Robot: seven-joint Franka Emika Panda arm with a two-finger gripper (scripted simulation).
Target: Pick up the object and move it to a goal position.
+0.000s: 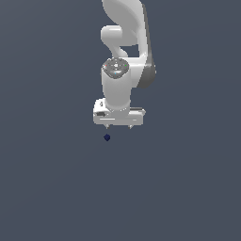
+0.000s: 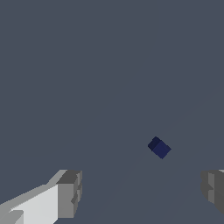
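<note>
The object [image 1: 107,137] is a tiny dark navy-blue lump on the grey floor, just below the white gripper [image 1: 119,126] in the exterior view and toward that view's left of the gripper's middle. In the wrist view the object [image 2: 159,147] looks like a small dark blue block lying apart from both fingertips [image 2: 70,192], ahead of the gap between them. The gripper [image 2: 141,192] is open and empty, its jaws spread wide, hanging above the floor.
A plain grey floor [image 1: 52,188] fills both views. The white arm [image 1: 123,56] rises behind the gripper. Nothing else shows.
</note>
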